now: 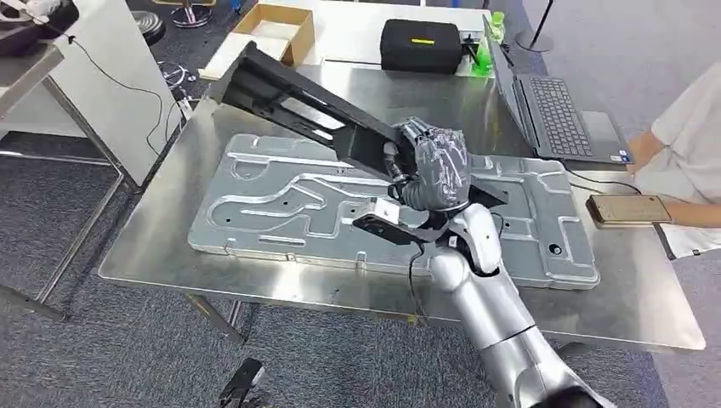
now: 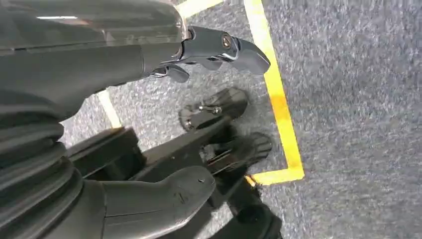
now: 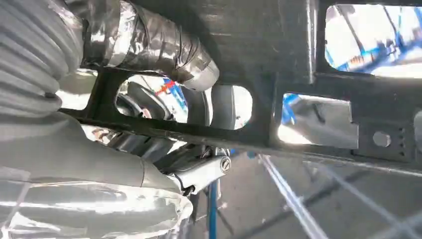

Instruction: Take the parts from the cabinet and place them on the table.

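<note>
Right hand [image 1: 435,170] fingers [image 3: 164,45] wrapped round one black bracket [image 1: 298,98]; one stamped panel [image 1: 281,200] on table [image 1: 629,297]. Left hand [image 2: 124,55] fingers spread, holding nothing.

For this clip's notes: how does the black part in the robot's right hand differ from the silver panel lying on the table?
The black bracket is dark and matte; the silver panel is bright, reflective metal. The bracket is long, narrow and pierced by cutouts, while the panel is a broad sheet with pressed ridges. The bracket is tilted up above the table, gripped by the right hand; the panel lies flat on it, untouched. Both look like formed metal parts.
</note>
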Controlling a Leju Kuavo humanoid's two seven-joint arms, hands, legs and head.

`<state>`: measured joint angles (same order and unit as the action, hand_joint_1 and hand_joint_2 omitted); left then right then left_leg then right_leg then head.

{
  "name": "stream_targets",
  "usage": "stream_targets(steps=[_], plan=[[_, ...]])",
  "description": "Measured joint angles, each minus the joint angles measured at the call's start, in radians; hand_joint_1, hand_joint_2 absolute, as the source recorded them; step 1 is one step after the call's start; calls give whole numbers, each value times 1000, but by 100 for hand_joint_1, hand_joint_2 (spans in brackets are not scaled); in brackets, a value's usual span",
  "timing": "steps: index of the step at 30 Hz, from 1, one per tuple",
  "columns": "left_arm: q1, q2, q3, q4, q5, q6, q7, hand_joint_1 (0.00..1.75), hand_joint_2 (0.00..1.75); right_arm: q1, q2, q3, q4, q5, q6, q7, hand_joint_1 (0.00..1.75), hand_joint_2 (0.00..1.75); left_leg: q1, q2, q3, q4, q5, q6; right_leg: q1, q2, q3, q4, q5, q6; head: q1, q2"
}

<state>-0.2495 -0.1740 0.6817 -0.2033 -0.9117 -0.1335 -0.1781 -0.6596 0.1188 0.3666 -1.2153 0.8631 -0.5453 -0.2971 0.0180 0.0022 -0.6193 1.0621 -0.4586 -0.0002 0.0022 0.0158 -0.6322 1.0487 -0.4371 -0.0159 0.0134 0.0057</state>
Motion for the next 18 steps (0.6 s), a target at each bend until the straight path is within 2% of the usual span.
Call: stream_targets(steps=[3, 4, 5, 6, 8, 9, 10, 11, 12, 14, 15, 16, 18], plan=[[2, -1, 0, 0, -10, -2, -18, 0, 175, -39, -27, 3, 55, -7, 22, -1, 175, 175, -6, -1, -1, -7, 10, 15, -1, 0, -2, -3, 5, 15, 0, 0], [1, -1, 0, 0, -10, -2, -31, 0, 175, -52, -39, 3, 74, -8, 26, -1, 175, 175, 0, -1, 1, -15, 16, 24, 0, 0, -2, -2, 4, 22, 0, 0], [0, -3, 0, 0, -12, -2, -40, 0, 175, -60, -49, 3, 87, -7, 26, 0, 175, 175, 3, 0, 4, -21, 20, 30, -5, -3, -4, 4, -3, 28, 0, 0], [-2, -3, 0, 0, -14, 0, -52, 0, 175, -74, -61, 4, 103, -7, 25, 0, 175, 175, 4, 0, 5, -22, 21, 33, -7, -6, -17, 39, -28, 36, 3, 0], [-2, -3, 0, 0, -24, 10, -72, 0, 175, -94, -82, 4, 139, -9, 23, 6, 175, 175, 4, 2, 5, -22, 21, 36, -11, -7, -88, 180, -94, 48, 2, 0], [-2, -3, -1, 0, -25, 13, -79, 0, 175, -98, -91, 4, 158, -12, 24, 8, 175, 175, 4, 3, 5, -22, 20, 36, -13, -8, -124, 247, -117, 52, 2, 0], [-2, -3, -1, 0, -30, 18, -85, 0, 175, -98, -101, 3, 180, -16, 25, 9, 175, 175, 4, 3, 5, -22, 19, 37, -16, -10, -149, 288, -121, 55, 2, 0], [-2, -3, -2, 0, -31, 22, -87, 0, 175, -98, -111, 3, 194, -19, 26, 11, 175, 175, 4, 2, 6, -22, 19, 38, -19, -11, -149, 276, -99, 55, 2, 0], [-2, -3, -3, 0, -32, 25, -91, 0, 175, -102, -120, 1, 209, -21, 28, 13, 175, 175, 4, 2, 8, -22, 18, 37, -20, -12, -126, 222, -59, 54, 2, 0], [-2, -6, -6, 0, -35, 30, -99, 0, 175, -123, -135, -4, 241, -26, 37, 13, 175, 175, 4, 2, 13, -22, 14, 32, -19, -18, -42, 45, 31, 47, 2, 0], [-3, -8, -7, 0, -37, 32, -103, 0, 175, -136, -141, -7, 256, -31, 44, 13, 0, 175, 1, 2, 13, -22, 12, 28, -15, -22, -16, -5, 23, 42, 2, 0], [-5, -8, -7, 0, -40, 37, -106, 0, 175, -146, -142, -9, 270, -35, 51, 13, 0, 175, -2, 2, 11, -21, 12, 21, -7, -19, -19, -13, 26, 35, 2, 0], [-4, -8, -9, 0, -47, 45, -114, 0, 175, -150, -154, -17, 296, -38, 56, 11, 0, 175, 0, 4, 15, -29, 11, 10, -4, -17, -19, -10, 22, 27, 2, 0]])
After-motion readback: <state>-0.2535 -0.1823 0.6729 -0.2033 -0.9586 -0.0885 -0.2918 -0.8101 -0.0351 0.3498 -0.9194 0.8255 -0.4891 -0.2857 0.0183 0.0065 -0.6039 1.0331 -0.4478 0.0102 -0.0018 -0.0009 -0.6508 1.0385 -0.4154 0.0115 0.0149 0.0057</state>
